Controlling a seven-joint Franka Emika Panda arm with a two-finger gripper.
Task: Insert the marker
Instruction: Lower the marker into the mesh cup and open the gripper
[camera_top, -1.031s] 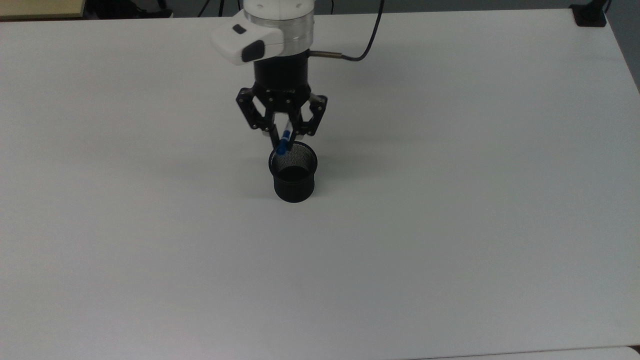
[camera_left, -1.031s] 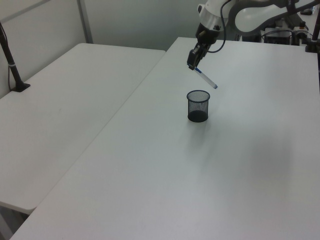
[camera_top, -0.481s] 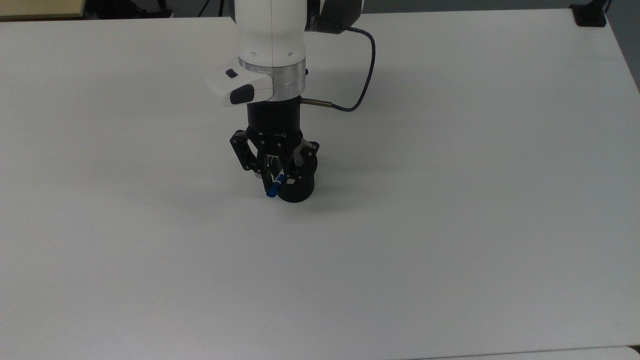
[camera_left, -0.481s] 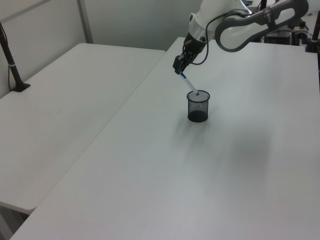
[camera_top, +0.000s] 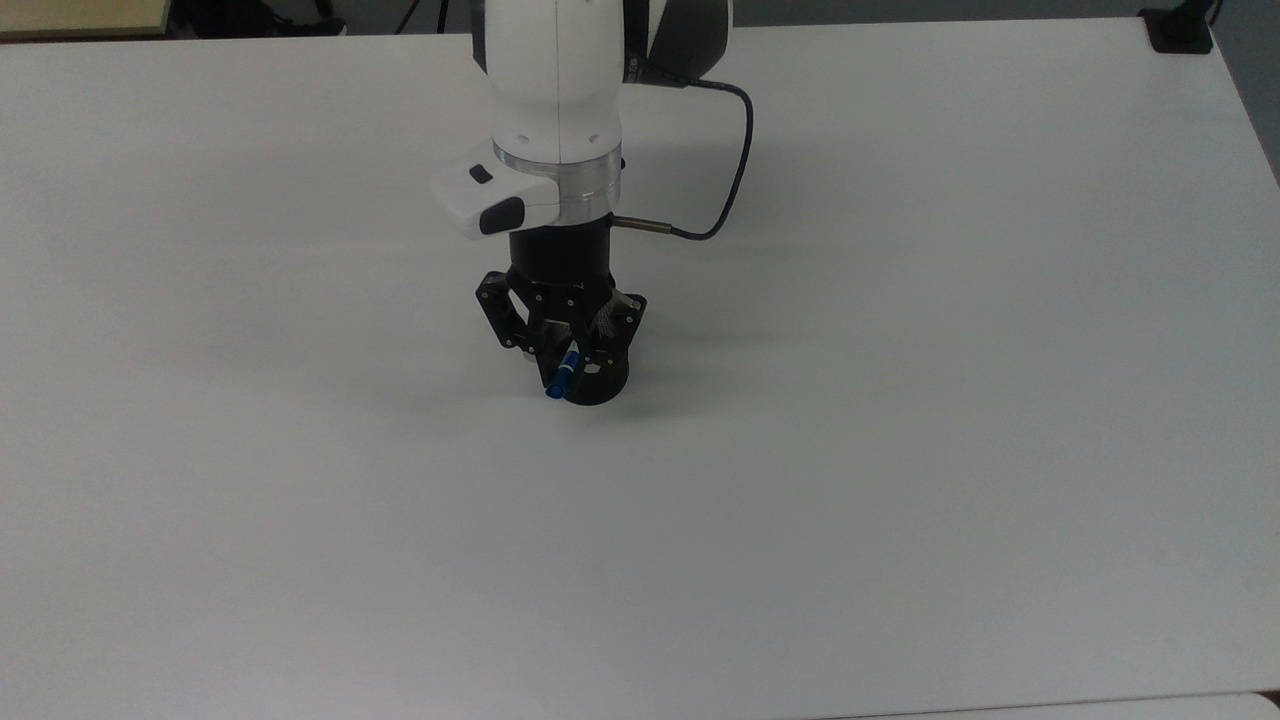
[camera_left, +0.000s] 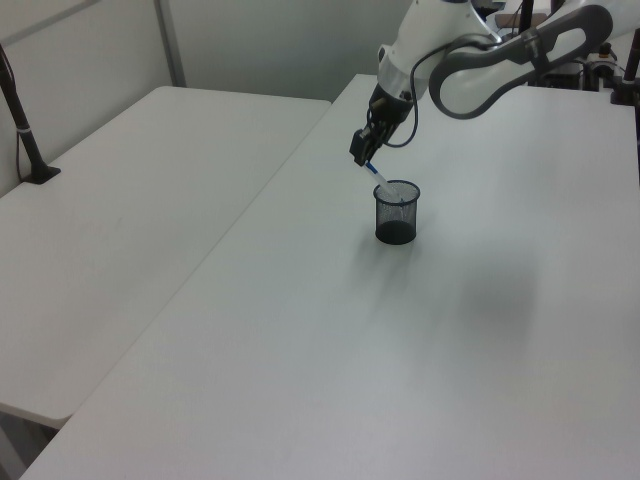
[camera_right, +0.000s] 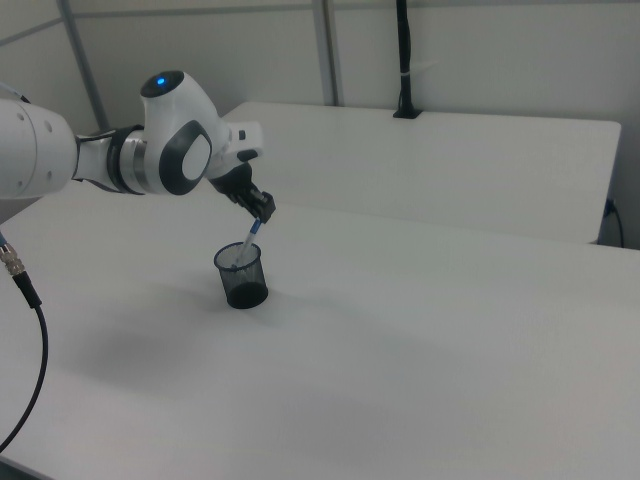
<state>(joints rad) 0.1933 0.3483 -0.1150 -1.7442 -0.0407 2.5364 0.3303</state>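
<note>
A: What is the robot doing?

B: Its gripper (camera_left: 364, 150) is pinched tight on the marker (camera_left: 379, 178), near the blue cap end. The marker hangs tilted below the gripper. Its lower end dips into the top of the black mesh cup (camera_left: 396, 212), which stands right under the gripper on the white table (camera_left: 330, 330).

A: So the marker is in?

B: Only the tip, it looks like. Most of it sticks out above the rim.

A: What could go wrong?

B: The marker leans a lot. If the gripper pushes down, the low end could press on the cup's side and tip the light cup over, or slide it along the table. If the gripper lets go too soon, the marker may flop over the rim and fall out.

A: Can everything be seen?

B: No. In the top view the gripper (camera_top: 563, 362) covers most of the cup (camera_top: 600, 385), and just the blue cap of the marker (camera_top: 557, 384) pokes out. In the right view the marker (camera_right: 248, 240) is thin and small above the cup (camera_right: 241, 277), so it is hard to tell how deep the end goes, or if it touches the mesh.
</note>
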